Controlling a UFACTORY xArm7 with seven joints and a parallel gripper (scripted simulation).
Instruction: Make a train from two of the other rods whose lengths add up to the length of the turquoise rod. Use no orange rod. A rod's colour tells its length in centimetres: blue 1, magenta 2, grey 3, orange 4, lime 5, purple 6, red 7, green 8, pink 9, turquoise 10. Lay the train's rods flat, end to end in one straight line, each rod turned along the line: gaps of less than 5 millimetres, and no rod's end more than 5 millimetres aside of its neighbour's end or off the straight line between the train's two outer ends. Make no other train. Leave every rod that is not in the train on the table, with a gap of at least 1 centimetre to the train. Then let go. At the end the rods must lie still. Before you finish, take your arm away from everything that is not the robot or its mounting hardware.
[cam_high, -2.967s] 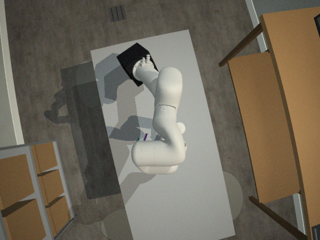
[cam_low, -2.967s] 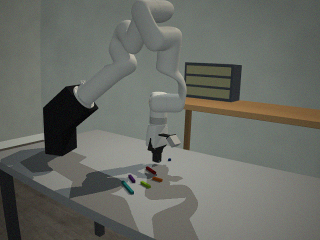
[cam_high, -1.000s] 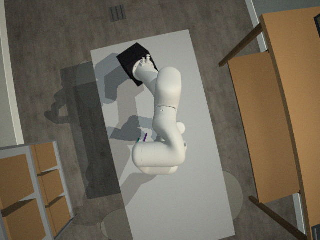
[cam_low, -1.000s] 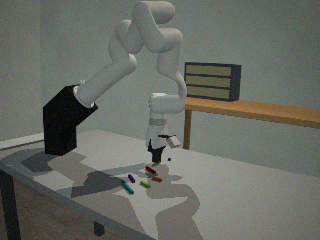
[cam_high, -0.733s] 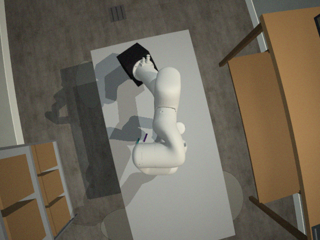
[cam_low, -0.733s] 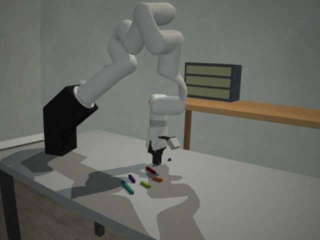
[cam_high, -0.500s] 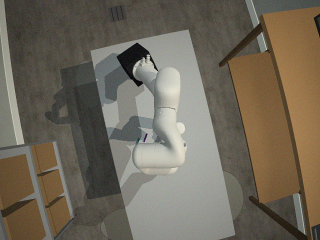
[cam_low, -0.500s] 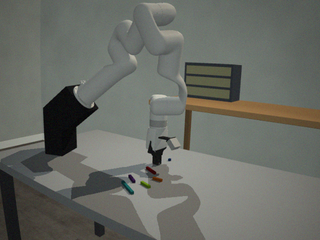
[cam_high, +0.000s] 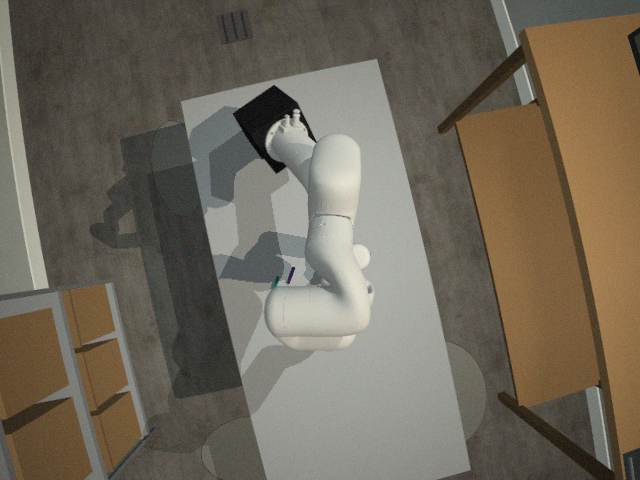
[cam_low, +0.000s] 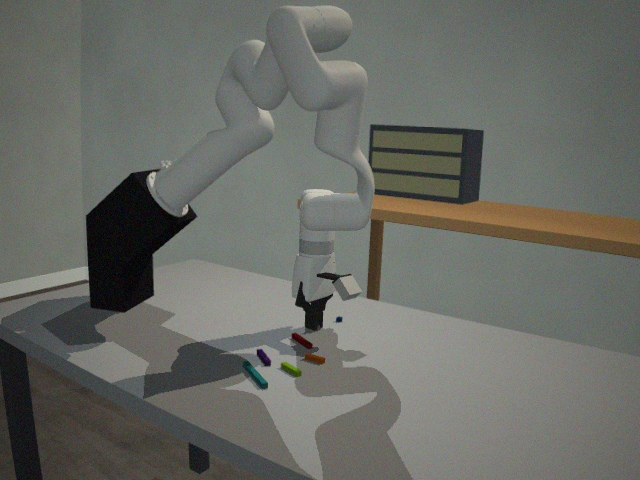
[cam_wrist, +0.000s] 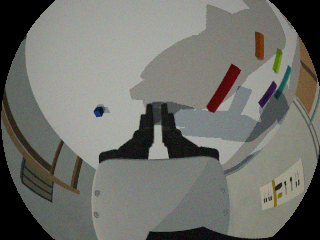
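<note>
Gripping the grey rod (cam_wrist: 157, 115), the pincer (cam_low: 313, 327) (cam_wrist: 157, 112) hovers above the table (cam_high: 361, 408) (cam_low: 491, 392) (cam_wrist: 75, 55)

In the exterior view, the red rod (cam_low: 301, 341) (cam_wrist: 223, 88) lies behind the lime one (cam_low: 291, 368) (cam_wrist: 277, 60).

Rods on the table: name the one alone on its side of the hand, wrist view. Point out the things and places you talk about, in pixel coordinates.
The blue rod (cam_low: 339, 319) (cam_wrist: 99, 111): left of the hand (cam_low: 313, 328) (cam_wrist: 157, 112), while the other five are right.
</note>
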